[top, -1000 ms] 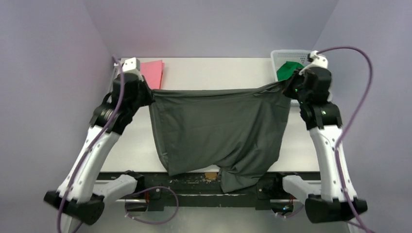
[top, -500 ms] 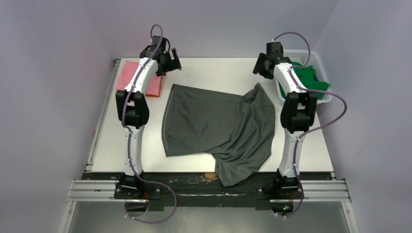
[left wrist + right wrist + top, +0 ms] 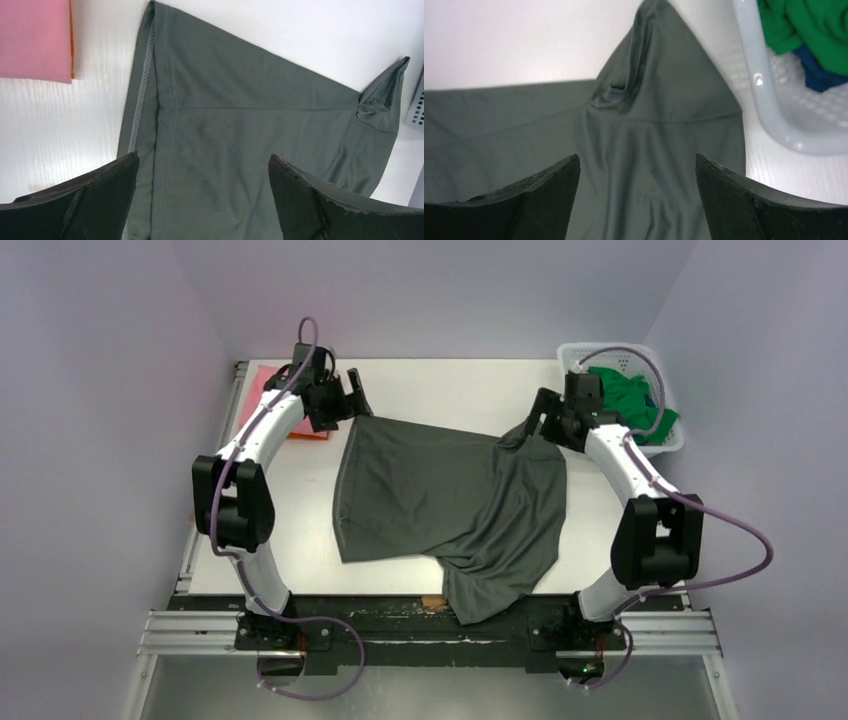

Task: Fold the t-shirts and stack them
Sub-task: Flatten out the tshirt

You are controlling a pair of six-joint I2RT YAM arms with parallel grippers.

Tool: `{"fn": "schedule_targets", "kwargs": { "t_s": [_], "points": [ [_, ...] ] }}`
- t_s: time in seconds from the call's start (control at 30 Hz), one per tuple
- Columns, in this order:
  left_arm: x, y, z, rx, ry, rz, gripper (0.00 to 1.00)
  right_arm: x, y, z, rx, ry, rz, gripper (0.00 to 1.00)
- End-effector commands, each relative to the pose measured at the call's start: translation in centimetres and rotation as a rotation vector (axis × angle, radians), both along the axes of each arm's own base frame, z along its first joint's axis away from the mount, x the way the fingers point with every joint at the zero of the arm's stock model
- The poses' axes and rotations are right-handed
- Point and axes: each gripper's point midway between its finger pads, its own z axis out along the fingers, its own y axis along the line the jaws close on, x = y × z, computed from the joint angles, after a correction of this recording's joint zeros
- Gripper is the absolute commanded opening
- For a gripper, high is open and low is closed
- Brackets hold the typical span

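Charcoal t-shirt (image 3: 450,500) overhangs table (image 3: 440,385) near edge.

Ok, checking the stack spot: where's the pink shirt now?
The pink shirt lies at the table's far left corner in the top view, just left of the grey shirt's far left corner, with bare table between them.

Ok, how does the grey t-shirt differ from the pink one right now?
The grey t-shirt lies spread out and rumpled, one end hanging off the table; the pink t-shirt is a neat folded rectangle at its far-left corner. Grey covers far more area. Both lie flat, neither held.
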Motion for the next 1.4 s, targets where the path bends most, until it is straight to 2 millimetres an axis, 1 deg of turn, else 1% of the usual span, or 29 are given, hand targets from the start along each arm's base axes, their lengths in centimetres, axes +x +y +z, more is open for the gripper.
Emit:
{"fn": "schedule_targets", "kwargs": {
  "t_s": [0.0,0.03,0.1,0.17,0.2,0.23,0.3,0.4,0.5,0.6,0.63,0.7,0.77,0.83,0.9,0.97,1.0,1.03,1.1,1.13,1.17,1.2,1.23,1.27,1.3,1.33,1.37],
  "points": [
    [-1.3,-1.5,-2.8,-0.056,0.084,-0.021,0.95,-3.3,2.1,-2.7,0.111,0.02,0.034,0.83],
    [-2.1,-1.9,-3.9,-0.067,0.116,-0.034,0.94,-4.2,2.5,-3.1,0.129,0.026,0.049,0.83],
    [-3.8,-2.6,-5.9,-0.087,0.149,-0.049,0.94,-6.0,3.1,-4.5,0.142,0.066,0.064,0.83],
    [-5.5,-3.7,-7.3,-0.113,0.167,-0.069,0.95,-7.7,3.2,-6.0,0.128,0.112,0.053,0.83],
    [-6.2,-4.4,-7.7,-0.129,0.174,-0.079,0.95,-8.2,3.3,-6.6,0.129,0.126,0.046,0.83],
    [-6.9,-5.1,-8.3,-0.138,0.185,-0.098,0.95,-8.6,3.4,-7.3,0.133,0.142,0.042,0.83],
    [-7.5,-6.2,-9.0,-0.129,0.195,-0.126,0.95,-9.0,3.4,-8.5,0.133,0.18,0.033,0.83],
    [-7.5,-6.4,-10.2,-0.108,0.236,-0.122,0.95,-8.8,2.9,-10.1,0.104,0.222,0.009,0.83],
    [-6.7,-6.1,-11.3,-0.087,0.274,-0.102,0.96,-7.6,2.9,-11.1,0.099,0.243,-0.003,0.83],
    [-5.2,-6.3,-11.9,-0.093,0.29,-0.097,0.96,-5.6,2.5,-11.9,0.074,0.258,-0.027,0.83],
    [-4.6,-6.4,-12.0,-0.097,0.294,-0.096,0.96,-4.9,2.4,-12.7,0.063,0.28,-0.037,0.83],
    [-3.2,-6.2,-12.3,-0.103,0.307,-0.082,0.96,-3.2,2.3,-13.3,0.048,0.296,-0.047,0.83],
    [-1.8,-6.0,-12.1,-0.116,0.309,-0.074,0.96,-1.0,2.0,-13.7,0.032,0.293,-0.061,0.83],
    [-0.2,-5.6,-11.8,-0.109,0.297,-0.051,0.96,1.4,1.2,-14.1,0.008,0.28,-0.089,0.83],
    [1.5,-5.5,-11.2,-0.12,0.292,-0.051,0.96,4.1,0.4,-13.8,0.002,0.261,-0.11,0.84],
    [3.0,-5.4,-10.3,-0.127,0.276,-0.053,0.96,6.7,0.0,-13.0,0.006,0.236,-0.106,0.83],
    [3.8,-5.5,-9.4,-0.132,0.256,-0.057,0.96,7.9,0.0,-12.1,0.003,0.216,-0.093,0.83],
    [4.2,-5.5,-8.5,-0.133,0.236,-0.066,0.96,8.7,0.0,-11.1,0.0,0.198,-0.08,0.83],
    [4.1,-5.8,-6.3,-0.145,0.19,-0.081,0.95,9.3,0.1,-8.4,-0.016,0.151,-0.057,0.83],
    [3.6,-5.7,-5.4,-0.146,0.17,-0.084,0.95,9.2,0.3,-7.1,-0.017,0.124,-0.048,0.83],
    [2.9,-5.6,-4.3,-0.148,0.143,-0.086,0.95,8.4,0.4,-6.4,-0.019,0.114,-0.039,0.83],
    [1.8,-5.5,-3.6,-0.146,0.125,-0.089,0.95,8.1,0.6,-4.8,-0.019,0.079,-0.035,0.83],
    [0.6,-5.3,-3.2,-0.139,0.109,-0.089,0.95,6.5,0.7,-4.8,-0.022,0.084,-0.03,0.83],
    [-0.8,-5.2,-2.5,-0.133,0.089,-0.093,0.95,5.2,0.9,-4.3,-0.022,0.077,-0.027,0.83],
    [-2.4,-5.0,-2.4,-0.122,0.086,-0.095,0.96,3.8,1.2,-4.1,-0.021,0.079,-0.024,0.83],
    [-4.2,-4.8,-2.8,-0.106,0.094,-0.098,0.96,2.2,1.5,-3.2,-0.02,0.064,-0.022,0.83],
    [-6.0,-4.7,-3.1,-0.085,0.101,-0.1,0.96,0.6,1.9,-3.4,-0.024,0.073,-0.014,0.83]
  ]
}}
